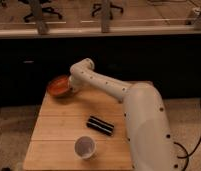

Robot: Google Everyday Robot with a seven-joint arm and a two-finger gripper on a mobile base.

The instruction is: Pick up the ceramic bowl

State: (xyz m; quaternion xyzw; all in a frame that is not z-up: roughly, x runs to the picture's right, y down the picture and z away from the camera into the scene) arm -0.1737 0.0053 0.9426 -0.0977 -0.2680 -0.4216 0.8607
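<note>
The ceramic bowl [58, 85] is wide and shallow, orange-red inside with a darker rim, and sits at the far left corner of the wooden table [59, 130]. My white arm reaches from the right across the table to it. My gripper [70, 85] is at the bowl's right rim, mostly hidden behind the arm's wrist.
A small white cup [85, 147] stands near the table's front edge. A flat black object [100, 125] lies in the middle of the table. A dark counter wall runs behind the table, with chair legs above.
</note>
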